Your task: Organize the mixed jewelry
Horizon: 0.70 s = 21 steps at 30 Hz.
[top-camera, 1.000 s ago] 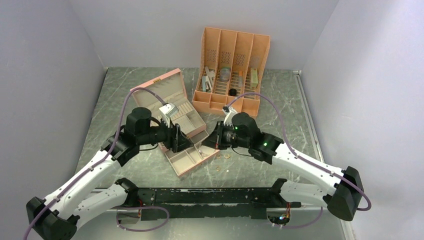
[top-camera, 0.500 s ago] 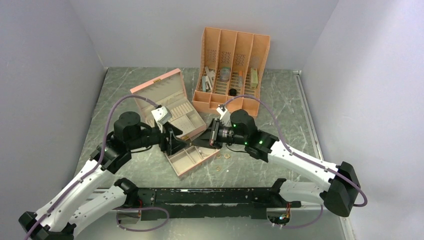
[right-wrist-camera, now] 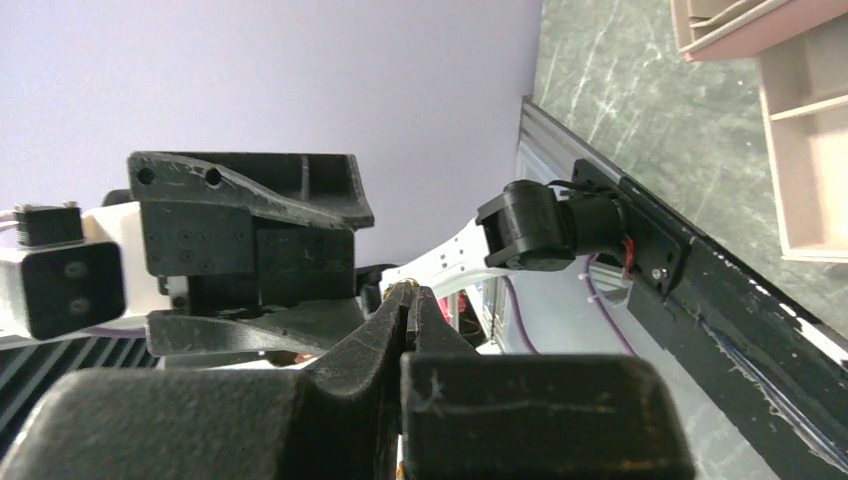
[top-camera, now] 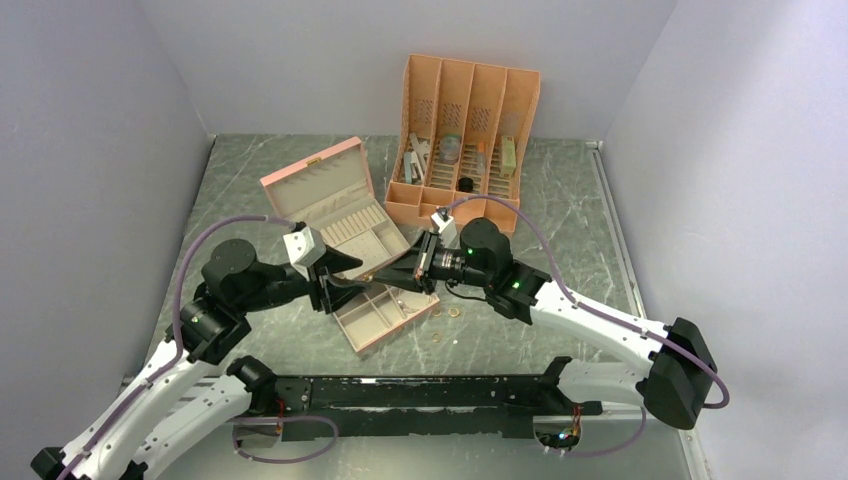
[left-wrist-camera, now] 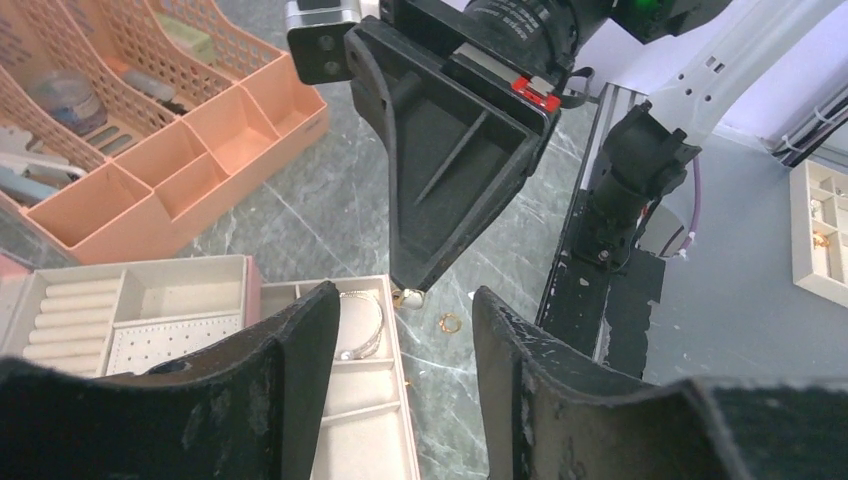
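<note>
My right gripper [top-camera: 388, 284] is shut on a tiny gold jewelry piece [left-wrist-camera: 405, 296] and hangs over the back edge of the pink box's pulled-out tray [top-camera: 372, 322]. In the right wrist view its fingertips [right-wrist-camera: 405, 290] are pressed together with a gold speck [right-wrist-camera: 401, 286] at the tip. My left gripper [top-camera: 350, 283] faces it from the left, open and with nothing in it [left-wrist-camera: 404, 305]. A gold ring [left-wrist-camera: 449, 322] lies on the table beside the tray. More gold pieces [top-camera: 455, 313] lie to the tray's right. A thin bracelet [left-wrist-camera: 366, 325] rests in the tray.
The open pink jewelry box [top-camera: 330, 195] stands behind the tray. An orange slotted organizer [top-camera: 465, 100] with grey and black oddments stands at the back. The black base rail [top-camera: 420, 390] runs along the near edge. Walls close in left and right.
My left arm has risen, and its jaws have narrowed a little. My right gripper has moved left, to above the tray's back edge, staying shut.
</note>
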Tool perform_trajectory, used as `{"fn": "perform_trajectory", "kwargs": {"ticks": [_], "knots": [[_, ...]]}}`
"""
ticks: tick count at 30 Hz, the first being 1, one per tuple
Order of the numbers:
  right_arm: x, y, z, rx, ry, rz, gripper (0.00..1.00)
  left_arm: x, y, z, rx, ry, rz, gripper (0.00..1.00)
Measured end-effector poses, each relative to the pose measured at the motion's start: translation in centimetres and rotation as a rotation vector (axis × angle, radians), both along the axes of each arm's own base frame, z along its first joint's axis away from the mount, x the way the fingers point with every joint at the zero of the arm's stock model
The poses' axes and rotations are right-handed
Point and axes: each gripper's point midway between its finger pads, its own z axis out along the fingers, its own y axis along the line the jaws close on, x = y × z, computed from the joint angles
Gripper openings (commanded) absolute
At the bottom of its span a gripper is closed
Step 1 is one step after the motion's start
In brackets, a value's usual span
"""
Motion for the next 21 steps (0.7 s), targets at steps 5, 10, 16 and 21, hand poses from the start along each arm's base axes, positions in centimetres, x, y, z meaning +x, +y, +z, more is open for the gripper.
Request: {"fn": "perform_trajectory", "kwargs": {"ticks": [5, 10, 16, 21], "knots": [[-0.1, 0.2, 1.0, 0.042, 0.014, -0.003, 0.0, -0.5, -0.3, -0.2, -0.013, -0.029, -0.039, 0.48], [-0.4, 0.5, 1.5, 0.061, 0.016, 0.007, 0.0, -0.7, -0.5, -0.6, -0.017, -0.035, -0.061, 0.45], [-0.5, 0.6, 1.8, 0.075, 0.015, 0.009, 0.0, -0.9, -0.6, -0.2, -0.034, -0.058, -0.076, 0.4], [-0.6, 0.7, 2.0, 0.08, 0.014, 0.011, 0.0, -1.1, -0.6, 0.1, -0.044, -0.076, -0.08, 0.25]]}}
